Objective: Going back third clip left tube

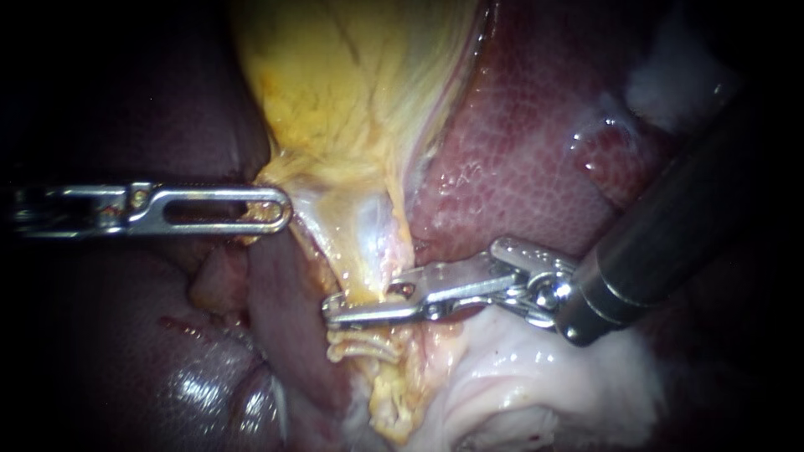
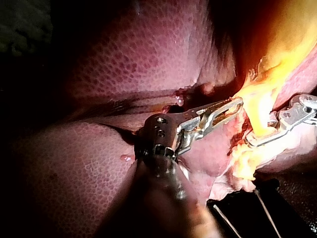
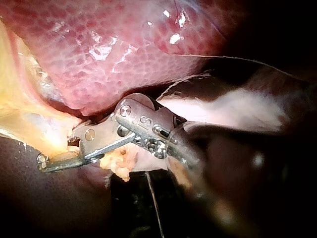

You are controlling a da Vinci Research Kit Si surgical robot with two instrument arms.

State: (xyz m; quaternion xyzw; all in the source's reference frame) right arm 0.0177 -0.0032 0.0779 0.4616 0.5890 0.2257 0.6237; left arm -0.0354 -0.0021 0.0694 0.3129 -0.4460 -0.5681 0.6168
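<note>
Right instrument's shaft [image 3: 233,168] blurred.

A surgical lab bench: bare liver [image 1: 519,167] and gallbladder [image 1: 352,84] lying on a dark surface [image 3: 129,213].

Pale yellowish tube [image 1: 373,243] — cream-coloured clips [image 1: 362,347] clamped across its lower stretch

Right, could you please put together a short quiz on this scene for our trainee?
1. True or false: in the endoscope view, the pale clips sit just below the tip of the right instrument.
2. Whose tip lies farther from the clips: A) the left instrument, B) the right instrument?
3. Fill in: the speckled dark red organ beside the yellow tissue is the ____.
Key: 1 true; 2 A; 3 liver.
</note>
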